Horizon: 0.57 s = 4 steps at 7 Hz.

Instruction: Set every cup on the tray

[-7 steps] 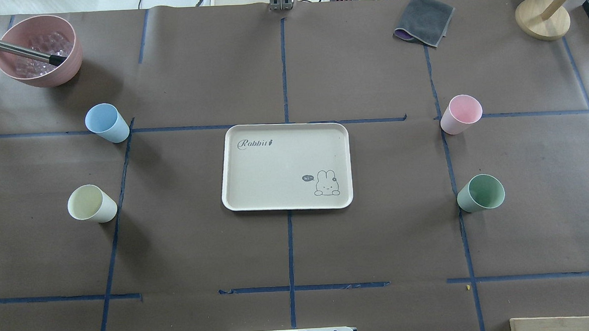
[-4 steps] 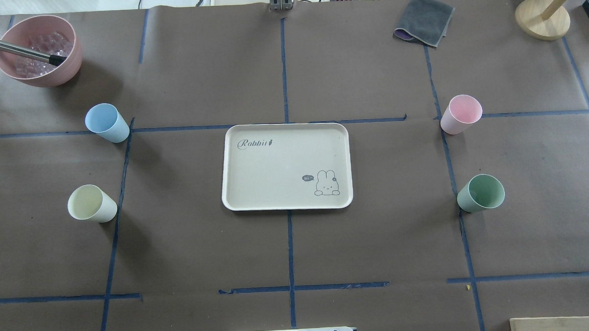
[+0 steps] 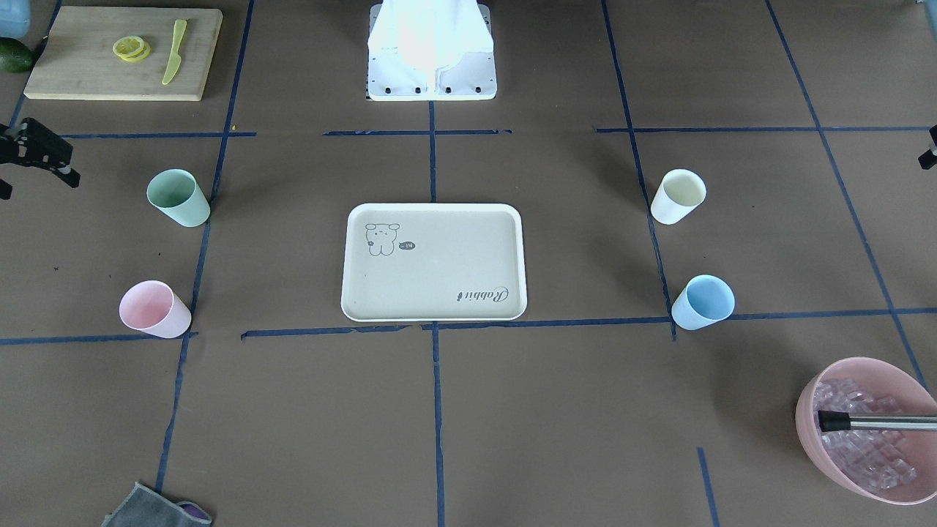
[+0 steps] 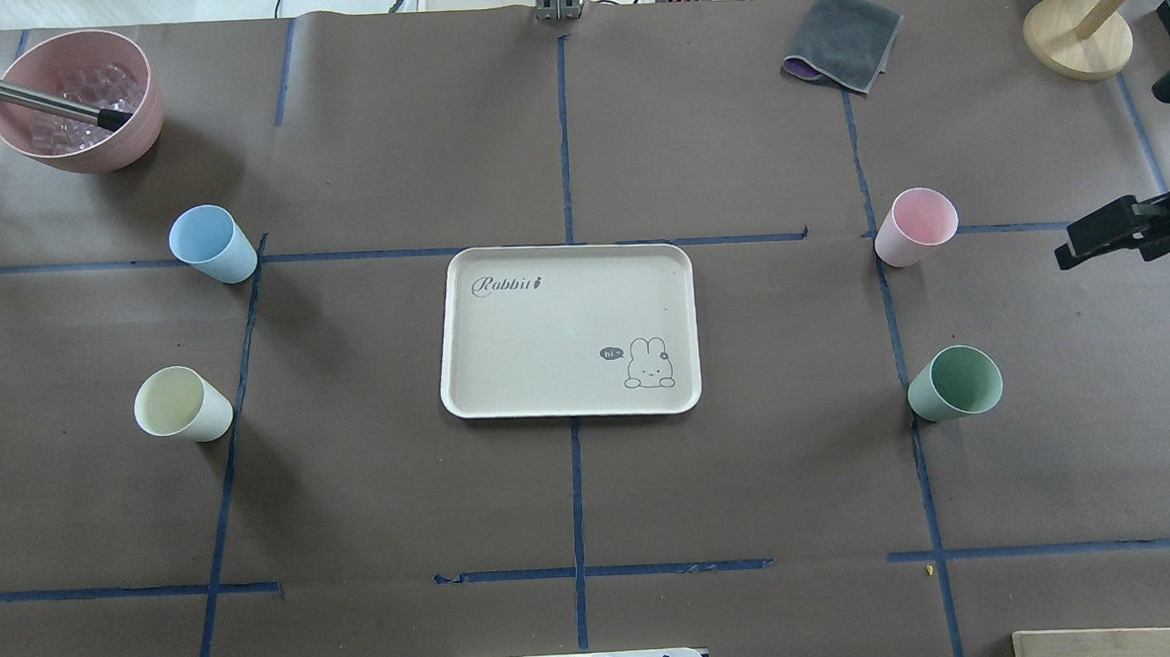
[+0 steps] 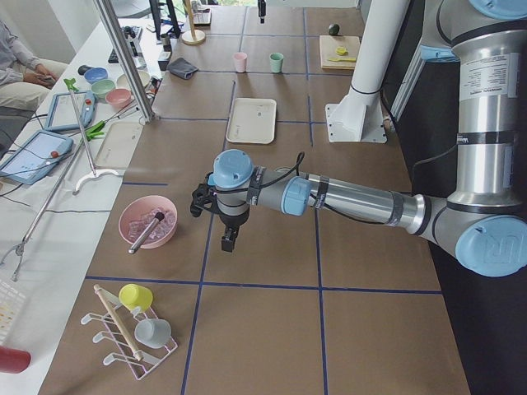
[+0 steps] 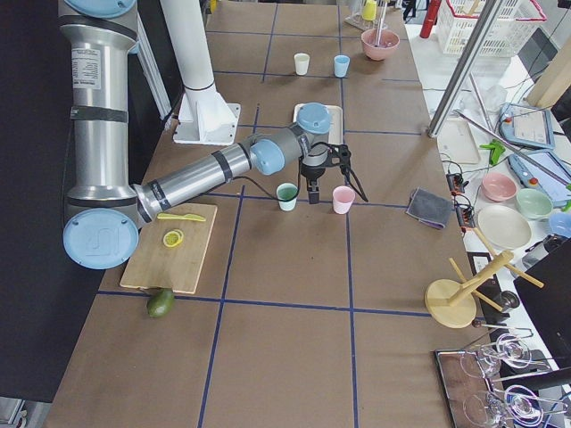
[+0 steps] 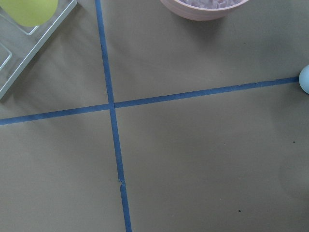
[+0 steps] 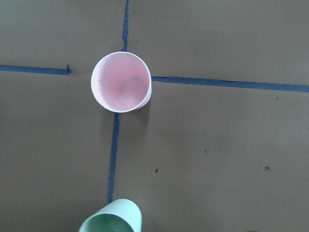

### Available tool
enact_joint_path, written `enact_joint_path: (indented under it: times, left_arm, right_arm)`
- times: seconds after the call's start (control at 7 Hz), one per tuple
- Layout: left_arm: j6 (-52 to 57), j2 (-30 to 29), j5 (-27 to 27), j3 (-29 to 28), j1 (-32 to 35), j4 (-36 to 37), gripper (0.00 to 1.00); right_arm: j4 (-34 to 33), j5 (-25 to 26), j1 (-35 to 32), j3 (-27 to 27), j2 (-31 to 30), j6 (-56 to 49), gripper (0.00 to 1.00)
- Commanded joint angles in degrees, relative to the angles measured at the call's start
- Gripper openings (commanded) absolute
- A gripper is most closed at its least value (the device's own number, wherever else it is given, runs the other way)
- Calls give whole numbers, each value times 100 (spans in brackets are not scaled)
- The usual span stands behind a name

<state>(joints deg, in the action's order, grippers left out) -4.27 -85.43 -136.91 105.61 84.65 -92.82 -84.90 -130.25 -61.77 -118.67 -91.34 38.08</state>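
The cream tray lies empty at the table's middle, also in the front view. The blue cup and cream cup stand left of it. The pink cup and green cup stand right of it. My right gripper hovers beyond the pink and green cups with its jaws apart and empty; one finger shows at the overhead view's right edge. Its wrist view looks down on the pink cup. My left gripper hovers near the bowl; it is open and empty.
A pink bowl of ice with a metal tool in it stands far left. A grey cloth and a wooden stand are far right. A cutting board with lemon slices and a knife lies by the robot base.
My right gripper has come into the overhead view from the right edge, toward the pink cup. The cups and the tray have not moved.
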Motion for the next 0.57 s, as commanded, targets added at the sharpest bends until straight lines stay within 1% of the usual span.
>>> enact_joint_path:
  times: [0.0,0.14,0.29,0.43]
  left_arm:
    - [-65,-17,59,4,-71,-8,100]
    - [-65,-18,59,4,-80,-8,100]
    - [-65,-18,59,4,-80,-8,100]
    - [-56,-18,59,4,-80,-8,100]
  right_arm:
    - [0,856,1075,-331,238,1756,99]
    - [0,1235,1506,-367,431,2373,99]
    - [0,1569,1754,-333,433,2606,99]
    - [0,1590,1747,-306,259,2512,99]
